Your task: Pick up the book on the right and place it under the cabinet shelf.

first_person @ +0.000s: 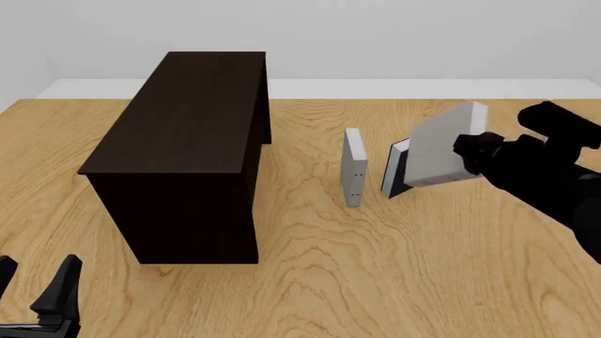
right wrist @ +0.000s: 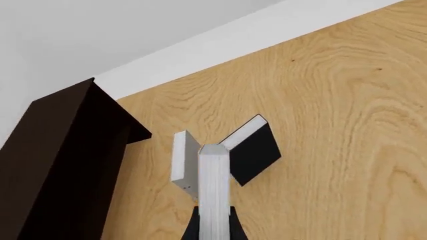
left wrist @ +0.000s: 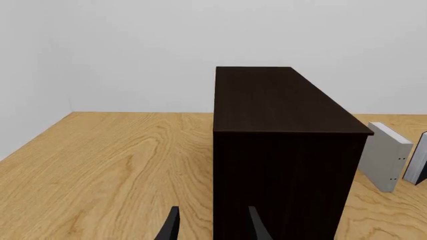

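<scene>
Now the right gripper (first_person: 462, 156) clamps the book (first_person: 444, 151) aloft; next, swing it toward the cabinet shelf (first_person: 183, 151).

Both arms are matte black throughout, without visible markings, cables or screws. The right arm (first_person: 549, 172) is made of chunky, rounded blocky segments narrowing toward its tool (first_person: 462, 151). The left tool (first_person: 38, 289) has two flat, tapering, blade-like fingers (left wrist: 169, 226) with pointed tips, rising from a darker base behind them.
</scene>
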Available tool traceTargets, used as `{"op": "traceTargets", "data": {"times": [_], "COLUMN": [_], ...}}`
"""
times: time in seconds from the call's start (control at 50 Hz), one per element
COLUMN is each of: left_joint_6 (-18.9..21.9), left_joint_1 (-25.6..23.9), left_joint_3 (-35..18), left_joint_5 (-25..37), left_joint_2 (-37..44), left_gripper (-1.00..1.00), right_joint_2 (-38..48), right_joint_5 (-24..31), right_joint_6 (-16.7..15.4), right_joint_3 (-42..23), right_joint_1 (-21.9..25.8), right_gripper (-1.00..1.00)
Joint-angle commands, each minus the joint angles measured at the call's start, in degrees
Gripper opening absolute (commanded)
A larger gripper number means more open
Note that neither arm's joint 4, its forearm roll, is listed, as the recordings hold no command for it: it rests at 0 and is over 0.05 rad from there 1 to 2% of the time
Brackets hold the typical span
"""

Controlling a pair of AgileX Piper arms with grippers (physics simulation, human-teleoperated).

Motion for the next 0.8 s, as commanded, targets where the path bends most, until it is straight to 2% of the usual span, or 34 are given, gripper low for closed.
{"op": "traceTargets", "data": {"times": [0.02,0.2,0.22,0.28,0.32,0.46,0.8], "left_joint_6": [0.0,0.1,0.1,0.1,0.1,0.1,0.1], "left_joint_1": [0.0,0.0,0.0,0.0,0.0,0.0,0.0], "left_joint_3": [-0.1,-0.1,-0.1,-0.1,-0.1,-0.1,-0.1], "left_joint_5": [-0.6,-0.6,-0.5,-0.5,-0.6,-0.5,-0.4], "left_joint_2": [0.4,0.4,0.3,0.3,0.3,0.2,0.2], "left_gripper": [1.0,1.0,1.0,1.0,1.0,1.0,1.0], "right_joint_2": [-0.6,-1.6,-1.8,-0.8,-0.7,1.9,8.3], "right_joint_5": [2.4,1.5,0.9,0.3,-0.8,-3.3,-6.4], "right_joint_6": [-6.4,-3.7,-2.6,-2.5,-1.0,0.9,2.5], "right_joint_3": [-0.8,-0.9,-0.4,-0.7,-0.3,-0.7,-4.0], "right_joint_1": [0.5,4.5,6.1,6.8,8.7,11.9,16.8], "right_gripper": [-1.0,-1.0,-1.0,-1.0,-1.0,-1.0,-1.0]}}
